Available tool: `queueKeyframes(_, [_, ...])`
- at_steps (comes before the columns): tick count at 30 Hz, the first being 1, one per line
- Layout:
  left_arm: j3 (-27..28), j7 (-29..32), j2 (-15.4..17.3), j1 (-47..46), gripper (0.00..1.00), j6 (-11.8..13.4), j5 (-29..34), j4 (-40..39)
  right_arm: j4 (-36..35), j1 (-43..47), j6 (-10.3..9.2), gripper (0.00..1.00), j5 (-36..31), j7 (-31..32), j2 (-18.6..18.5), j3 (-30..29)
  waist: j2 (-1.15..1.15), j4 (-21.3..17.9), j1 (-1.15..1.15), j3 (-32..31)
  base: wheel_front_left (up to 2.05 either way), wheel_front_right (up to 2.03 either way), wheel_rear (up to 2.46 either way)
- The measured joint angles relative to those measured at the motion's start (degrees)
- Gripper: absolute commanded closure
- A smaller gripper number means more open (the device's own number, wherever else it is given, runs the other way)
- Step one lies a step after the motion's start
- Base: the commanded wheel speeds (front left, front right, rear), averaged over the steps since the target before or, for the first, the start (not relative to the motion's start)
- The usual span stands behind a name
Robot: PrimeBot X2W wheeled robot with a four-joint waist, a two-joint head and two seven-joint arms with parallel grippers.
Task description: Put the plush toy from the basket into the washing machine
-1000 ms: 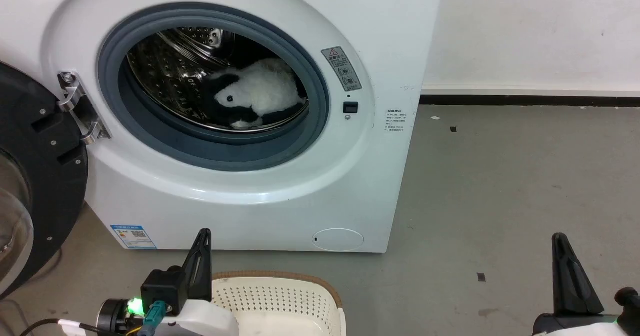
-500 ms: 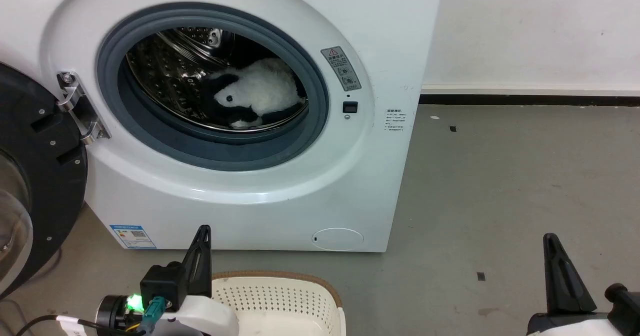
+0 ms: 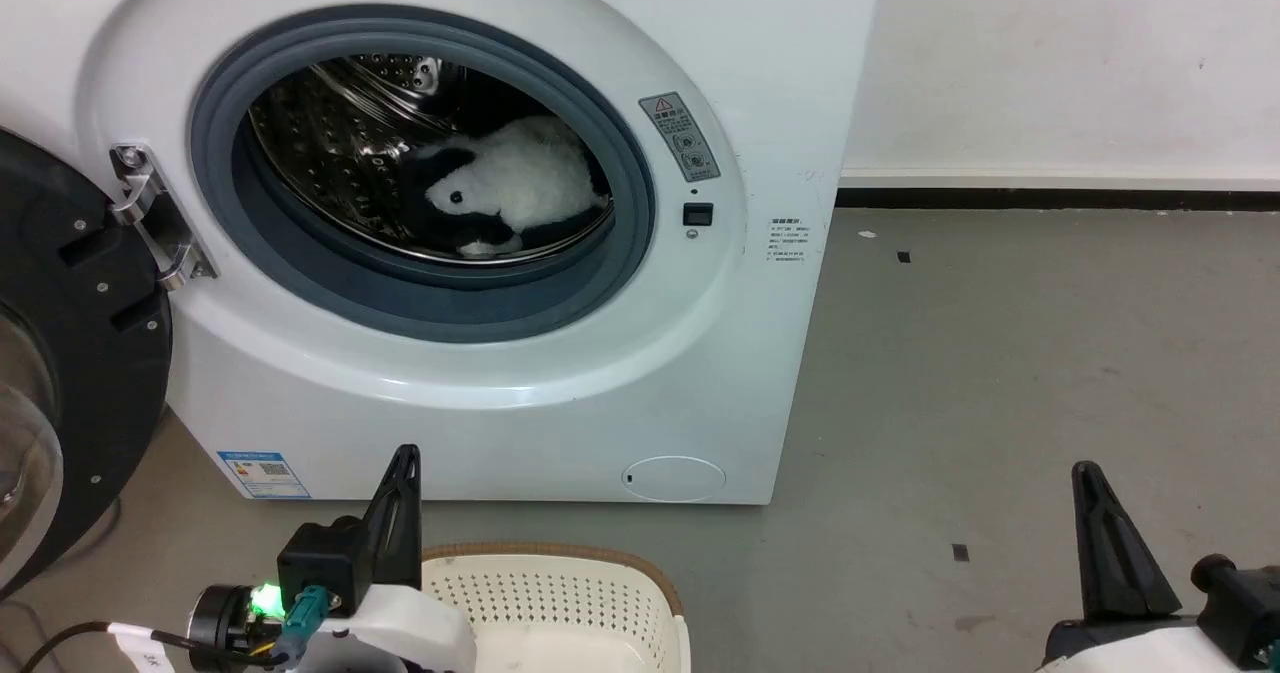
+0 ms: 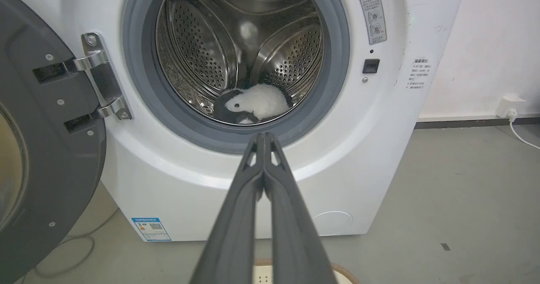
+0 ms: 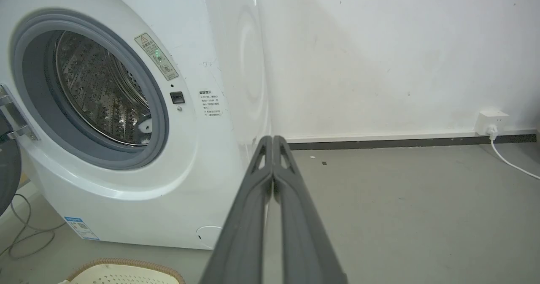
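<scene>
Both pincers are held empty, fingers pressed together: the left gripper (image 4: 265, 134) by the basket's (image 3: 560, 593) left rim, the right gripper (image 5: 273, 137) over the floor (image 3: 1000, 353). The plush toy (image 3: 520, 183) is seen lying inside the washing machine (image 3: 560, 393), near the drum's (image 3: 320, 143) front edge.

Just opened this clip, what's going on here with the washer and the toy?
Nothing is being held right now. The fluffy white-and-black plush toy lies inside the shiny steel drum of the large white front-loading washing machine, whose black round door stands open. The left gripper and the right gripper are both shut and empty, low in front of the machine, the left one near the cream perforated laundry basket. The placing looks done.
</scene>
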Motion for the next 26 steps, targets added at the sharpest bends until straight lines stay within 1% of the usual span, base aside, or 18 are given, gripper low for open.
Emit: queueKeyframes(26, [1.15, 3.03, -0.35, 0.21, 1.0, -0.35, 1.02, -2.59, 0.1, -1.32, 0.0, 1.0, -2.11, 3.01, 0.0, 1.47, 0.0, -0.34, 0.0, 0.09, 0.0, 0.0, 0.0])
